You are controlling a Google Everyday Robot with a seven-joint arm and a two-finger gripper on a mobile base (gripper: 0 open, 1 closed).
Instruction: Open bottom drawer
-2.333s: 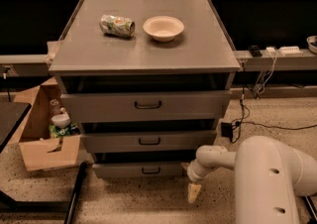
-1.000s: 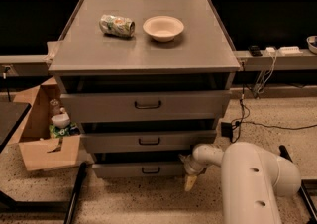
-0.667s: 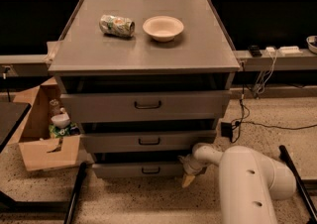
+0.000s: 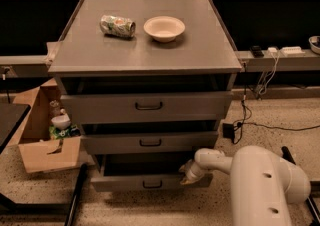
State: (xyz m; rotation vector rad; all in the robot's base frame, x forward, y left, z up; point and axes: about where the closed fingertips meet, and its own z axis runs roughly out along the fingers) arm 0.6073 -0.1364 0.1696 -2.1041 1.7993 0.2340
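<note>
The bottom drawer (image 4: 120,183) is the lowest and shortest grey front of the cabinet, with a small dark bar handle (image 4: 152,184). It stands pulled out a little, with a dark gap above it. My gripper (image 4: 187,175) is at the right end of this drawer front, just above its top edge, right of the handle. My white arm (image 4: 265,182) reaches in from the lower right. The gripper's tip is partly hidden against the drawer.
The middle drawer (image 4: 150,142) and the top drawer (image 4: 147,106) sit above. A crushed can (image 4: 117,25) and a cream bowl (image 4: 164,28) lie on the cabinet top. A cardboard box (image 4: 42,142) stands left on the floor. Cables (image 4: 250,120) run at the right.
My arm has swung left from the floor in front to the right end of the bottom drawer. The drawer front now stands farther out, with a wider dark gap above.
</note>
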